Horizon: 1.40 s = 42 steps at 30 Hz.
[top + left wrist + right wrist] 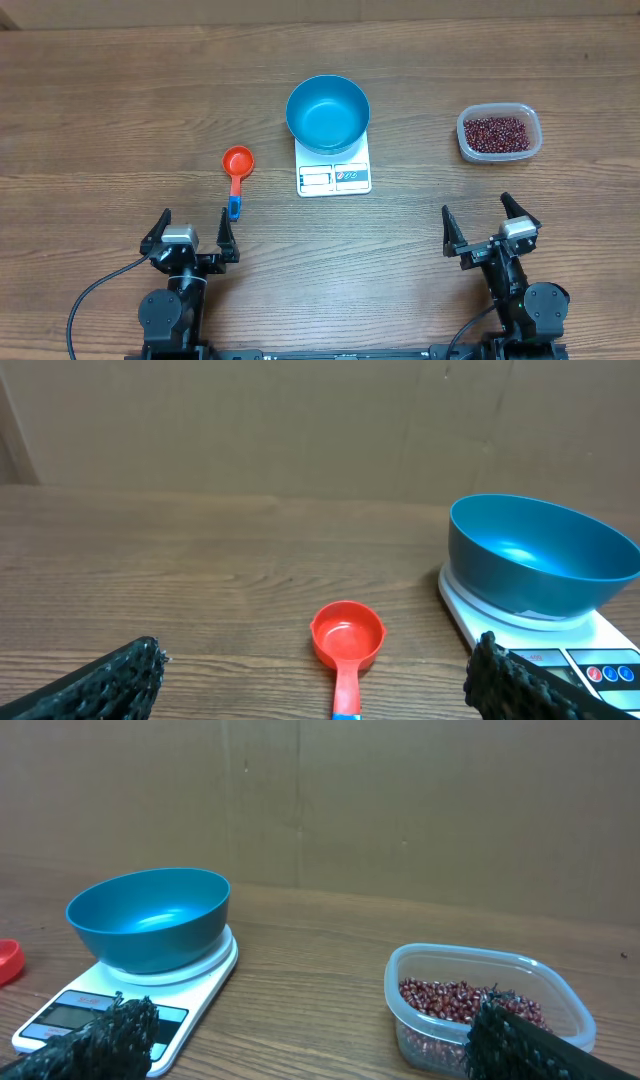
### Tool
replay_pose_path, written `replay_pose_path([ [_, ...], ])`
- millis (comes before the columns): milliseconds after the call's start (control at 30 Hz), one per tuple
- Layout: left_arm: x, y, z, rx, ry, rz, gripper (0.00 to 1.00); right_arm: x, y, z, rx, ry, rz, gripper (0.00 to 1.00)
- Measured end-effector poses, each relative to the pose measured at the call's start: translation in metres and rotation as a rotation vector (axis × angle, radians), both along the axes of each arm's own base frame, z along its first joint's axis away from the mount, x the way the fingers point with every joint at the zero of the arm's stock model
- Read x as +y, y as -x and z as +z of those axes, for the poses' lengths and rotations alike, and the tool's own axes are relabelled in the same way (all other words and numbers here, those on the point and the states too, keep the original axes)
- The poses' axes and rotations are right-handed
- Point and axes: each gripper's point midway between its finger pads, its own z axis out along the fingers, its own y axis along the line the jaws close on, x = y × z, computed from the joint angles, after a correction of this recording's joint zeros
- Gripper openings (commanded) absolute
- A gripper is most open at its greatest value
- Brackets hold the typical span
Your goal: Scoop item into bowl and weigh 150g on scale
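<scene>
The blue bowl (327,112) stands empty on the white scale (335,175) at the table's middle; both also show in the left wrist view, bowl (545,555) and scale (600,660), and in the right wrist view, bowl (148,918) and scale (100,1010). Dark red-brown beans (497,131) fill a clear container (499,153) at the right, beans (465,1000) close ahead of the right wrist. An orange-red scoop (237,170) lies left of the scale, the scoop (346,640) just ahead of the left wrist. My left gripper (191,228) and right gripper (486,222) sit open and empty near the front edge.
A brown cardboard wall (300,430) runs behind the table's far edge. The scoop's blue handle tip (234,208) points toward the left gripper. Bare wood (400,250) lies between the two arms.
</scene>
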Motion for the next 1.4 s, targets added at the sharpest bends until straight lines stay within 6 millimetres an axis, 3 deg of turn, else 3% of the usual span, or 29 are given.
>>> replay_pose_path([
  [1400, 0.0, 0.0016, -0.0034, 0.029, 0.003, 0.001, 0.99, -0.0001, 0.0, 0.0, 0.0, 0.0, 0.0, 1.0],
])
